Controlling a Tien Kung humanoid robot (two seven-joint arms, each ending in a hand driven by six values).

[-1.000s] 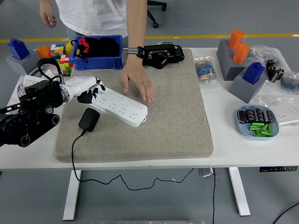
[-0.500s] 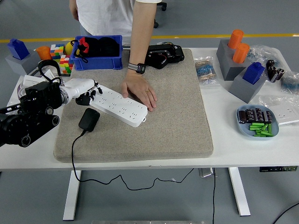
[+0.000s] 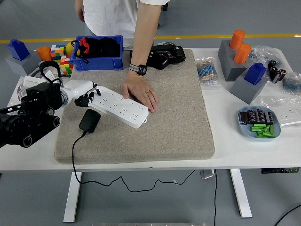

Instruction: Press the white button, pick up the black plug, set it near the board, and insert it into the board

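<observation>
The left hand (image 3: 86,95) sits at the 9 o'clock end of the white power strip (image 3: 120,106), fingers curled down onto that end; nothing is gripped. Whether a fingertip is on the white button cannot be told from here. The left arm (image 3: 28,115) enters from the 9 o'clock edge of the table.

The power strip lies diagonally on the grey mat (image 3: 155,103), running from 10 o'clock toward 4 o'clock. A person's hand (image 3: 139,92) (wristwatch on the wrist) lies flat on the mat, touching the strip's far edge near its 4 o'clock end.

The black plug (image 3: 89,120) lies on the mat just beside the strip, at 6 o'clock from the left hand and apart from it. Its black cable (image 3: 74,155) runs over the mat's near edge and off the table.

A blue bin (image 3: 99,60) stands at 12 o'clock from the left hand.
</observation>
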